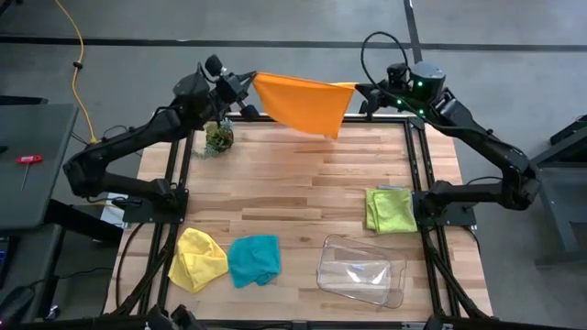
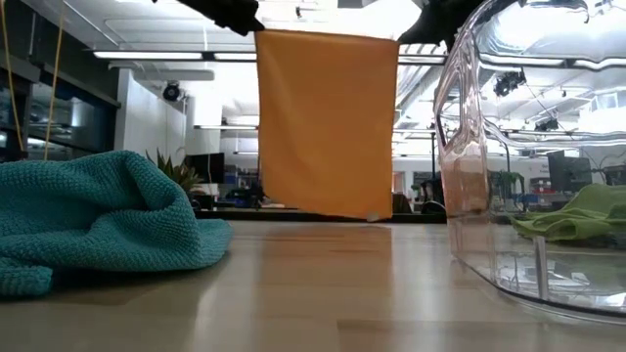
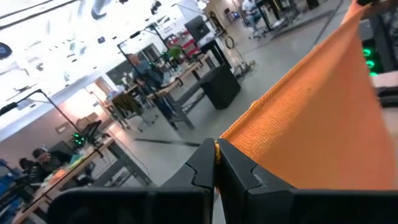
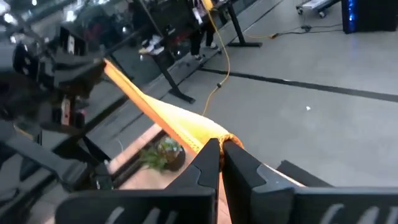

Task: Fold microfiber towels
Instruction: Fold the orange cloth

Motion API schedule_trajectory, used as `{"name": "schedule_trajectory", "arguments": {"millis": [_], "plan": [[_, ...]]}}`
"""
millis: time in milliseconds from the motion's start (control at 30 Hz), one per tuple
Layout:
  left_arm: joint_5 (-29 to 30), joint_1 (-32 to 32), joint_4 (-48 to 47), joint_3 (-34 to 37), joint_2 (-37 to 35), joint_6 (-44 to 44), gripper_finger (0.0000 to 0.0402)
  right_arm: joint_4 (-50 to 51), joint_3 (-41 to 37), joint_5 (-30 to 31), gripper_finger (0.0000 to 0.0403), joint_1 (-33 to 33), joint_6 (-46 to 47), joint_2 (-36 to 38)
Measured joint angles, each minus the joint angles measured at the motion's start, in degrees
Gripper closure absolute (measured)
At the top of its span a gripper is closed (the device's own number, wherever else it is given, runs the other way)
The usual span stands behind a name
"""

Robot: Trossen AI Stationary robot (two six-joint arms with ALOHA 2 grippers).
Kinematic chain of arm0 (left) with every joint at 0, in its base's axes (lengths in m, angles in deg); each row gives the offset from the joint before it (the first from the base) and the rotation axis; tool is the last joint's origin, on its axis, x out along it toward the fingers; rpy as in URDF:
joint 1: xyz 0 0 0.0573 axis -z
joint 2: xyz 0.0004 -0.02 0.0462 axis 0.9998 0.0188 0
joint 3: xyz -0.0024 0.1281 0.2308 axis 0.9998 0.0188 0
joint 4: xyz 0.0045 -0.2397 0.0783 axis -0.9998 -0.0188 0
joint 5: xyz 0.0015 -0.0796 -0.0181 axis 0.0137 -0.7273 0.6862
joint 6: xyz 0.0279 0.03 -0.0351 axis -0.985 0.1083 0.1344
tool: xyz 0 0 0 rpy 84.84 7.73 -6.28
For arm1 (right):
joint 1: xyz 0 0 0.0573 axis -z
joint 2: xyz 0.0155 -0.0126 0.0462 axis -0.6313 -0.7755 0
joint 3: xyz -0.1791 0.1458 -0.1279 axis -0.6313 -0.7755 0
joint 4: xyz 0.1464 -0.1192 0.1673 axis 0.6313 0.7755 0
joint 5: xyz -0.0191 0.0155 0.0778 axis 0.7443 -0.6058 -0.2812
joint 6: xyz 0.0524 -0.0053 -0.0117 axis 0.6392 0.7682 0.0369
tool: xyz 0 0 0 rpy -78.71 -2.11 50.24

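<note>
Left gripper and right gripper each clamped on a top corner of orange towel; stretched taut between, hanging below both.

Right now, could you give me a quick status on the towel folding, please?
Left gripper, right gripper shut on orange towel corners. Towel hangs stretched above table's far edge. Nothing beneath it.

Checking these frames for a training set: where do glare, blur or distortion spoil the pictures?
Low view: ceiling lights blow out behind the orange towel; the clear tray bends the room seen through it. Left wrist view: background people are soft and streaked. Right wrist view: the left pincer is blurred. High view: even light, glare on the tray.
</note>
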Motion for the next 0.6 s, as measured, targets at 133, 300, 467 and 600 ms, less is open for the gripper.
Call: {"name": "schedule_trajectory", "arguments": {"millis": [133,300,467,600], "plan": [[-0.52,1.95,-7.54,-0.07,-1.72,1.99,0.0401,4.70,0.00,0.09,0.0403,-2.40,-2.30,0.00],[-1.08,4.97,-19.89,0.99,-2.27,9.88,0.0401,14.31,-0.09,3.43,0.0403,-8.01,-5.11,-0.33],[-1.30,9.74,-24.19,7.16,-2.23,17.45,0.0401,22.12,-0.09,7.87,0.0403,-14.90,-4.23,-0.33],[-1.23,14.58,-24.03,12.05,-2.22,23.17,0.0401,27.97,-0.09,10.63,0.0403,-21.79,0.11,-0.71]]}}
